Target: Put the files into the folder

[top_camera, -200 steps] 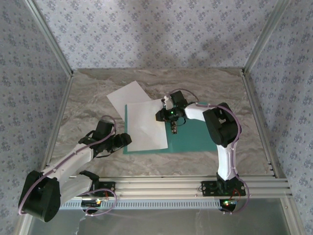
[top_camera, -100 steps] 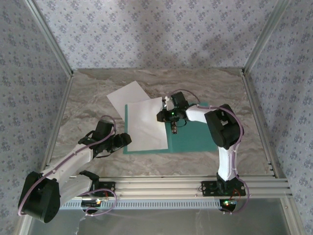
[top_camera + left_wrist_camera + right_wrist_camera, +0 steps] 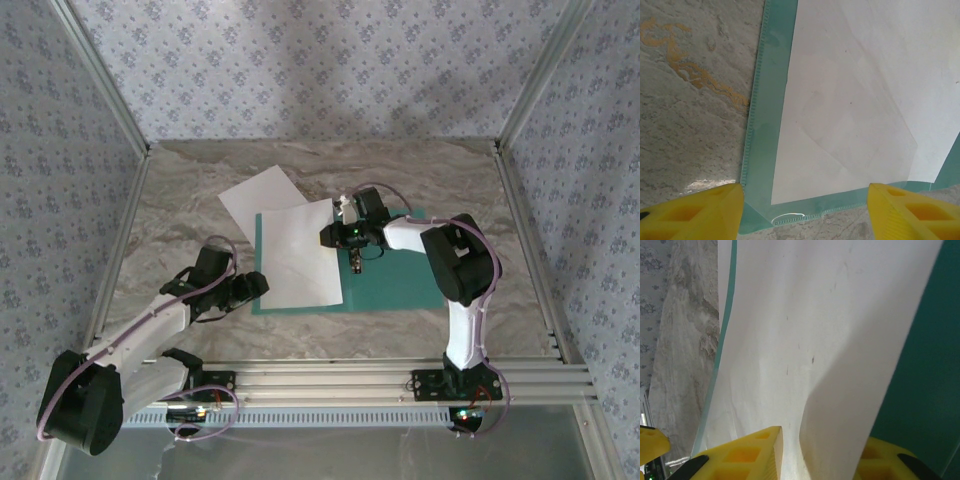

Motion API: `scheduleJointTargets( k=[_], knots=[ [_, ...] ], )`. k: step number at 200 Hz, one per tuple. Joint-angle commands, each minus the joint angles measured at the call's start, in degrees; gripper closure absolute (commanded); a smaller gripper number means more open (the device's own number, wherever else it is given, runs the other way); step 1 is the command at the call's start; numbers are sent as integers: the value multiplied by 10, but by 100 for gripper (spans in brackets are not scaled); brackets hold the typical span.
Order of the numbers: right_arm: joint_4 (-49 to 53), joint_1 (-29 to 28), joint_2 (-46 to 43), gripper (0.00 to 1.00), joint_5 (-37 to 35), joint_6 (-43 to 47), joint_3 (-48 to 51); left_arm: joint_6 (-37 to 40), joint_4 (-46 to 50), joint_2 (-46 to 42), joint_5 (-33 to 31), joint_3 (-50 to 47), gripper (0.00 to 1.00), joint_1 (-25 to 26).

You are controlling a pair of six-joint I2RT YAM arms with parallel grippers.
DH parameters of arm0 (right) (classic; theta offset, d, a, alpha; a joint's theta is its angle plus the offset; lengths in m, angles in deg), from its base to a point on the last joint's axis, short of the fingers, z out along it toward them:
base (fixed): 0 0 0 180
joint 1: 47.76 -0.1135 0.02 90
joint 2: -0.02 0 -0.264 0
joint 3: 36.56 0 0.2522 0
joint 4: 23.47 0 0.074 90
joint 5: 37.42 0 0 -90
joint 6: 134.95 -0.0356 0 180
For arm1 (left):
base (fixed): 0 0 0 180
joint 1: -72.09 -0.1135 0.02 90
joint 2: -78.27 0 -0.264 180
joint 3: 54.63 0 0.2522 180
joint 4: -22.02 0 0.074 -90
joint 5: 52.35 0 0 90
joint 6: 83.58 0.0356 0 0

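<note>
The teal folder [image 3: 395, 275] lies open in the middle of the table. One white file [image 3: 296, 260] rests on its left half. A second white file [image 3: 255, 195] lies behind it, partly under the first. My right gripper [image 3: 352, 255] stands at the first file's far right edge. In the right wrist view its yellow fingers [image 3: 740, 455] are partly apart. The file [image 3: 805, 315] buckles into a ridge between them, beside the folder [image 3: 925, 390]. My left gripper [image 3: 255, 285] hovers open over the folder's near left corner [image 3: 767, 165], with nothing between its fingers [image 3: 700, 210].
Marble tabletop [image 3: 180, 230] surrounds the folder. Aluminium posts and patterned walls close the left, right and back sides. A rail [image 3: 400, 375] runs along the near edge by the arm bases.
The right wrist and elbow have shifted slightly to the right. The file on the folder has barely moved. The left arm is still.
</note>
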Motion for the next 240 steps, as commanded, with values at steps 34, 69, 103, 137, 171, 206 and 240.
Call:
scheduleJointTargets(
  k=[34,69,103,137,171,206,240],
  knots=[
    [0,-1,-6,81,-6,11,-1,4,5,-5,-5,-5,33,3],
    [1,-9,-28,87,-26,28,4,4,2,-4,-5,-5,33,2],
    [-22,-11,-43,90,-28,36,17,6,5,-4,-6,-2,33,3],
    [-38,-8,-50,91,-24,42,23,6,8,-4,-6,-1,33,3],
    [-64,-5,-41,91,-12,31,31,6,8,-7,-6,-1,33,3],
    [-110,-7,-34,91,-1,5,53,6,8,-8,-6,-3,33,2],
    [-139,-9,-31,92,6,-16,66,5,5,-6,-6,-3,33,3]
  ],
)
